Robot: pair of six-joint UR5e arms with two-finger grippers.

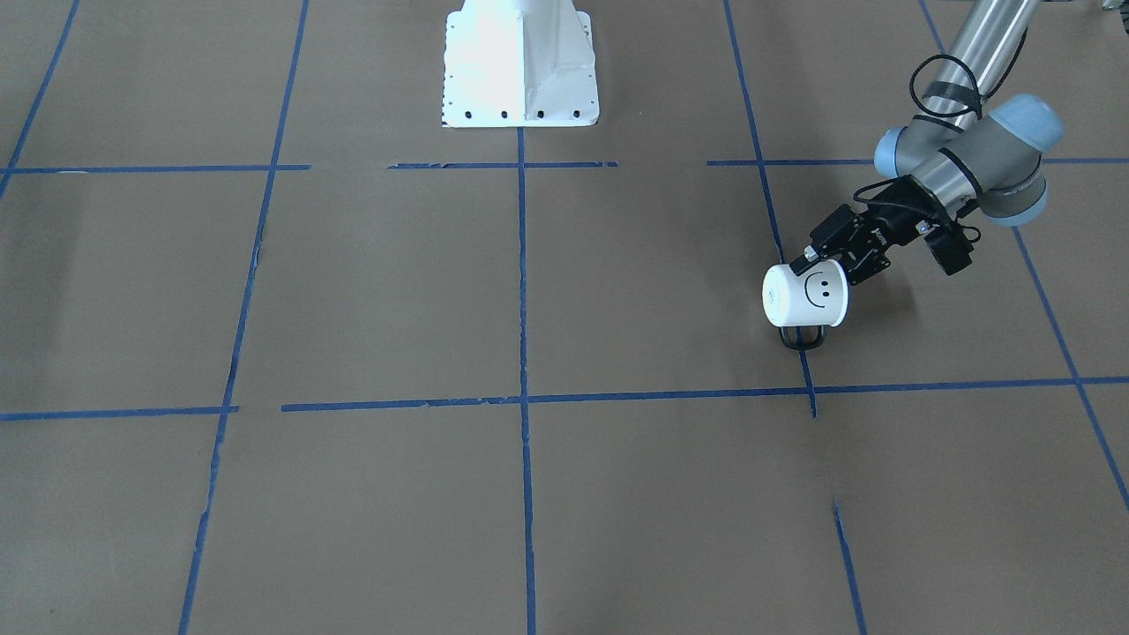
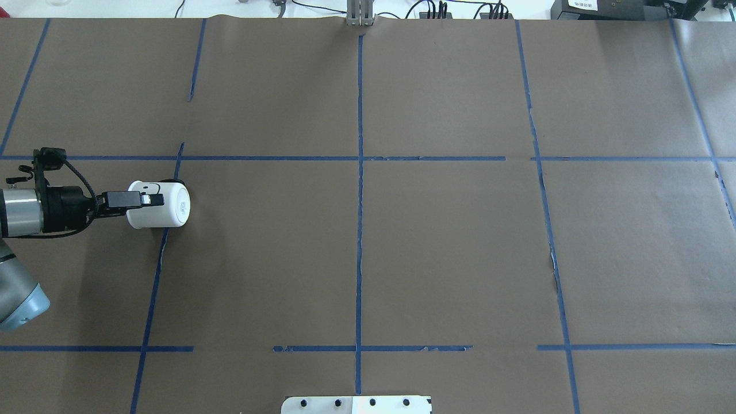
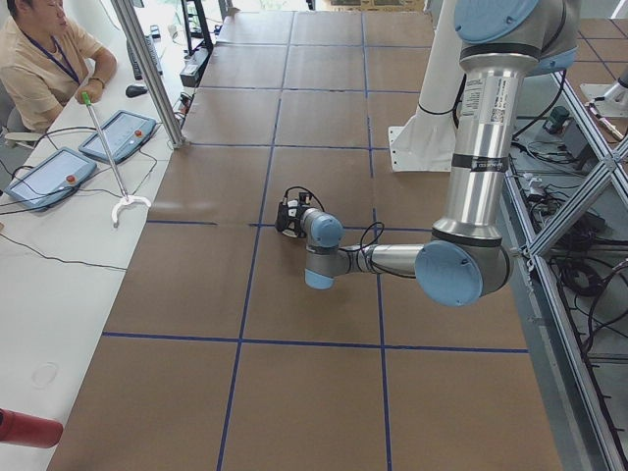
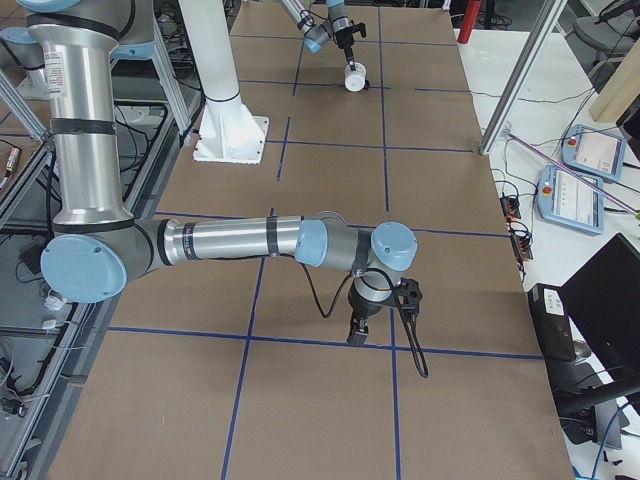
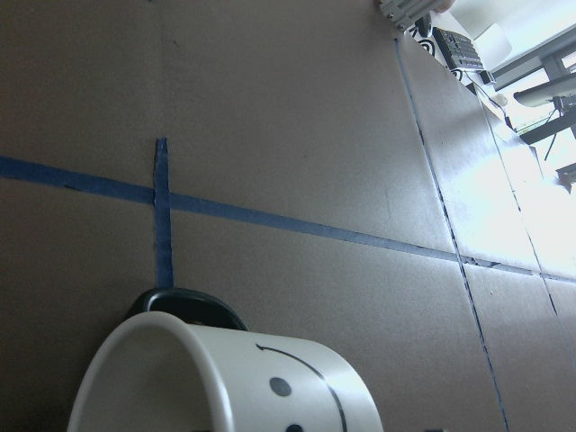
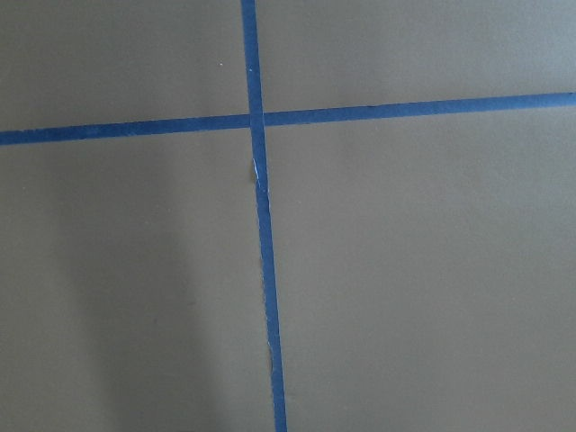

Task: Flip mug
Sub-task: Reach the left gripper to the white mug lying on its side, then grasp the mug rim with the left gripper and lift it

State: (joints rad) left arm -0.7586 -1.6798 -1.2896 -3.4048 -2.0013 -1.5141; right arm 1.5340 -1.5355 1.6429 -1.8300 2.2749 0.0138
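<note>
The white mug (image 1: 804,298) with a black smiley face lies on its side at the table's left part, its flat base pointing away from the arm. Its thin black handle (image 1: 801,338) points down at the brown paper. My left gripper (image 1: 818,265) is closing on the mug's wall at the rim, one finger (image 2: 144,199) along the outside. The overhead view shows the mug (image 2: 167,204) across a blue tape line. In the left wrist view the mug's rim (image 5: 171,360) fills the bottom. My right gripper (image 4: 358,330) hangs well above the table's right part; I cannot tell whether it is open.
The white robot base (image 1: 520,70) stands at the table's robot side. Blue tape lines (image 2: 359,172) grid the brown paper. An operator (image 3: 39,59) sits past the far edge with tablets (image 3: 49,177) and a hooked stick (image 3: 113,167).
</note>
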